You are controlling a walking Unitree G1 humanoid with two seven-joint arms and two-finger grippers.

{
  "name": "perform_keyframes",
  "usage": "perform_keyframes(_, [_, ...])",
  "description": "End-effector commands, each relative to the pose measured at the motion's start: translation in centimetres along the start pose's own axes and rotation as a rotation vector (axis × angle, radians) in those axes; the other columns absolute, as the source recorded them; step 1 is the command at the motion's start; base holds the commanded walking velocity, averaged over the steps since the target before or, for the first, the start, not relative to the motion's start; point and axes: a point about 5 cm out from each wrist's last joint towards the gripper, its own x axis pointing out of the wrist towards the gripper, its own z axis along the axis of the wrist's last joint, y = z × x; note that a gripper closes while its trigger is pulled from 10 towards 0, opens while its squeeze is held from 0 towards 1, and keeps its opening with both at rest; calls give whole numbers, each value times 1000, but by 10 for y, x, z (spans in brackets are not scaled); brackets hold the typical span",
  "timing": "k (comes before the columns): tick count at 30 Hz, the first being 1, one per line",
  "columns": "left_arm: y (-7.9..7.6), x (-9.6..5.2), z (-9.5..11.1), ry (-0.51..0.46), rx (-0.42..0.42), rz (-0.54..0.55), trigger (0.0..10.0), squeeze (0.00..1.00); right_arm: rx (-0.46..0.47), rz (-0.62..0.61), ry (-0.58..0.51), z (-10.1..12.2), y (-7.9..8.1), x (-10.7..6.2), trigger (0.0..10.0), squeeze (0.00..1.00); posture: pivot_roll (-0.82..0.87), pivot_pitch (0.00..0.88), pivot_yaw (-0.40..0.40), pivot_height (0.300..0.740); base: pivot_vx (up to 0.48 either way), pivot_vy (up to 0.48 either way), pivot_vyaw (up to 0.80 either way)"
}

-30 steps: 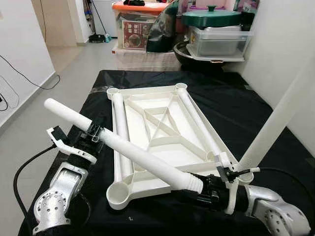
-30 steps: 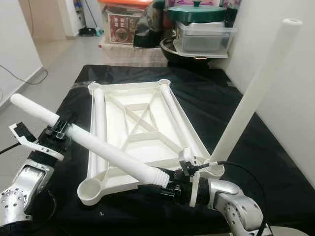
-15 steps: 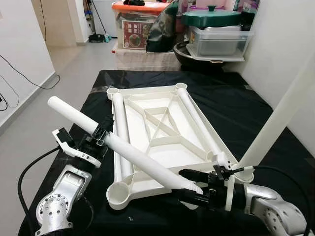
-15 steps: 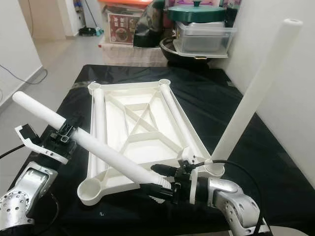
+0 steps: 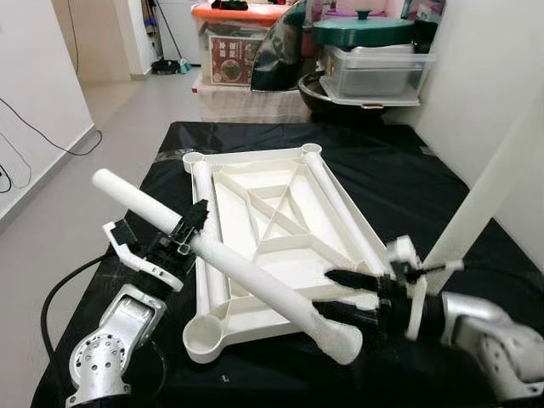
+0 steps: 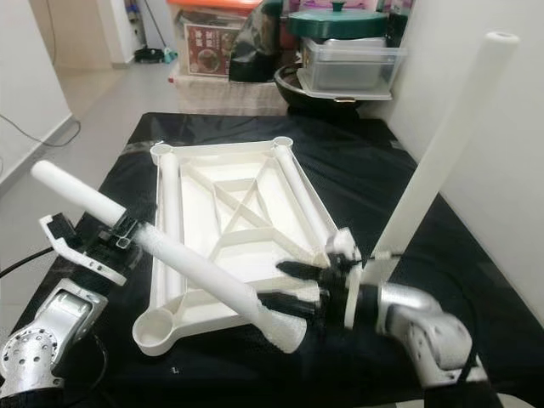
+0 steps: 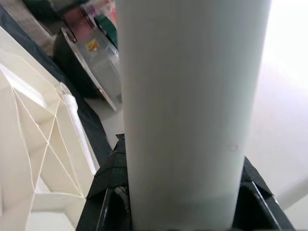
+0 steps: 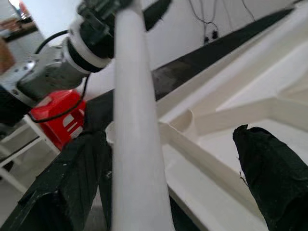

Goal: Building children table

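Note:
An upside-down white table top [image 5: 246, 155] lies on the black-covered table. One white leg [image 5: 493, 187] stands upright in its near right corner socket. Two more legs [image 5: 204, 204] [image 5: 340, 208] lie inside the frame along its sides. My left gripper [image 5: 183, 238] is shut on a fourth leg [image 5: 246, 276], held slanted over the frame. Its threaded end [image 5: 340, 340] hangs free in front of the frame's near edge, well right of the empty near left socket [image 5: 202, 336]. My right gripper [image 5: 327, 293] is open just right of that end. In the right wrist view the leg [image 8: 137, 125] runs close to one finger [image 8: 62, 183].
Black cloth [image 5: 408, 178] covers the table out to its edges. Behind it stand storage boxes [image 5: 242, 51], a clear tub [image 5: 374, 72] and a green pot lid [image 5: 365, 30]. A white wall runs along the right. Grey floor [image 5: 51, 204] with a cable lies on the left.
My right gripper has opened, let go of the leg's threaded end and drawn back to the right. The left gripper has carried the leg slightly right and forward.

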Motion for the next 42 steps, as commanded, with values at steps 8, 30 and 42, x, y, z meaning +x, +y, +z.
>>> perform_keyframes(8, [-4,-1,-11,43,15,-15,0,0,-178,202,140,31,19,39,10000,1000,-90,0,-43,740,0,0,0])
perform_keyframes(30, [-10,5,-24,110,55,-39,0,0,-249,-93,428,31,-2,96,10000,0,-83,0,-46,740,0,0,0])
perform_keyframes(42, [-7,9,-28,140,79,-33,0,0,-419,25,507,44,17,114,10000,0,-86,0,-49,740,0,0,0])
